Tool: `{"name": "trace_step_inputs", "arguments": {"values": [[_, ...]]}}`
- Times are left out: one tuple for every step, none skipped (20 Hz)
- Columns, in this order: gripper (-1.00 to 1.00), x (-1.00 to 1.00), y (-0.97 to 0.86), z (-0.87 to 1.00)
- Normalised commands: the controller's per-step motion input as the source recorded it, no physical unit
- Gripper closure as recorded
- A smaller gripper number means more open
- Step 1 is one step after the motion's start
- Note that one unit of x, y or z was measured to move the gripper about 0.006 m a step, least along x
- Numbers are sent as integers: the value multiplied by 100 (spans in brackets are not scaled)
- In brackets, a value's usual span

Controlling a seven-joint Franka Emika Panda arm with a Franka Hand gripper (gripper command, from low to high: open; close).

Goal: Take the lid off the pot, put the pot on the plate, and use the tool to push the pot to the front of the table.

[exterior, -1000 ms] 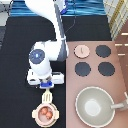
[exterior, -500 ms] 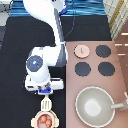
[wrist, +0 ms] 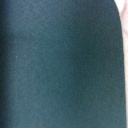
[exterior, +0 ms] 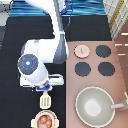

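Pot sits on plate at exterior view's bottom, lid off — so 2 steps look done. Just above it, tool now hangs from gripper, clamped on its handle; arm has risen since a sec ago. Lid lies farther up on stove panel, w/ grey sink to the right.
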Motion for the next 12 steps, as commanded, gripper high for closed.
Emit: {"name": "trace_step_inputs", "arguments": {"values": [[100, -98, -17, 6], [100, -100, -20, 0], [100, -100, -20, 0], [100, -100, -20, 0], [100, -100, -21, 0], [100, -100, -23, 0], [100, -100, -23, 0], [100, -100, -28, -10], [100, -100, -30, -21], [100, -100, -37, -30], [100, -100, -41, -33], [100, -100, -45, -40]]}}
